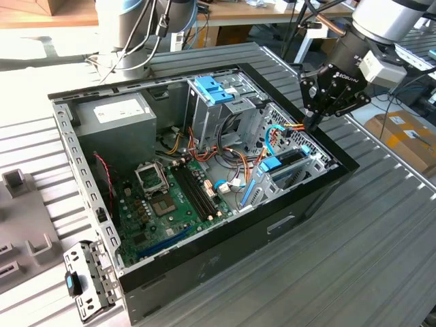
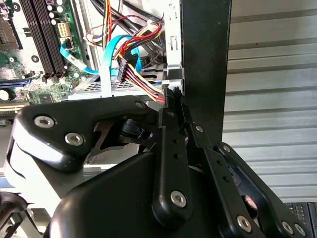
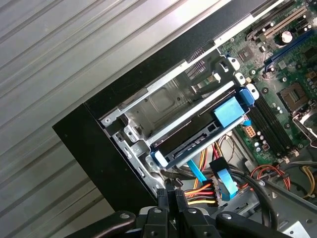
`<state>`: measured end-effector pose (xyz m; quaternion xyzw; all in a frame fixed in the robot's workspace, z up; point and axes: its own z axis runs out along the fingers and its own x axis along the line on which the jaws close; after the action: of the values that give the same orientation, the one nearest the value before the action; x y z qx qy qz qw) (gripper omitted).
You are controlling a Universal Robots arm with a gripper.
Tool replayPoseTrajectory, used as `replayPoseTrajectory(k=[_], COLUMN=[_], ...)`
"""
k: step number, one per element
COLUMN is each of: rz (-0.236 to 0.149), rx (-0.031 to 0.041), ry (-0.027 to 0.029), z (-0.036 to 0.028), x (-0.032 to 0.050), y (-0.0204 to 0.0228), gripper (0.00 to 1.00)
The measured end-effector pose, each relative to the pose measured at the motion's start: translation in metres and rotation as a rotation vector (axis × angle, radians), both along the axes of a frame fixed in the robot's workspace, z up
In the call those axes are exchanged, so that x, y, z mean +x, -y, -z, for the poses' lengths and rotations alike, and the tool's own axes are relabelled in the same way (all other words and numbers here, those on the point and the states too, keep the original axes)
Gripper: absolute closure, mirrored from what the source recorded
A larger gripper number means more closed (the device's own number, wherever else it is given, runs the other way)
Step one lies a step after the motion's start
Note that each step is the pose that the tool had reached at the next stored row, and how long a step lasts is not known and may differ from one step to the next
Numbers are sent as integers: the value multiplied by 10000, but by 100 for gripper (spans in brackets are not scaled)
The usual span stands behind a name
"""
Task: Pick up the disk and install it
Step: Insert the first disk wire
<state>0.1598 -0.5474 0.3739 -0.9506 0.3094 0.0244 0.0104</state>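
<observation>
The end effector is hovering closed on a power connector over the cables, at six o'clock from the disk (seemingly seated in its cage); I'd be avoiding snagging wires.

A robotics lab or workshop: an opened computer case lies on a slotted aluminium table, with workbenches behind.

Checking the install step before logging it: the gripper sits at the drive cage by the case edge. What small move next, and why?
Probably a short straight move towards the disk, to bring the power connector to it. The disk already lies in the drive cage, apparently seated. The gripper is shut, seems to hold the power connector, and sits right beside the coloured power wires, so moving carelessly risks snagging them.
</observation>
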Motion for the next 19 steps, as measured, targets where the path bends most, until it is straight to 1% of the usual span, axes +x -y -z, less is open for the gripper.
replayPoseTrajectory(k=[4, 7, 11, 16, 18, 19], rz=[0, 0, 0, 0, 0, 0], rx=[1, 0, 1, -2, -1, 0], ry=[0, 0, 0, 0, 0, 0], z=[2, 9, 29, 56, 63, 66], x=[-61, -128, -182, -240, -291, -329], y=[0, 0, 2, 20, 25, 27], gripper=[83, 83, 83, 83, 83, 83])
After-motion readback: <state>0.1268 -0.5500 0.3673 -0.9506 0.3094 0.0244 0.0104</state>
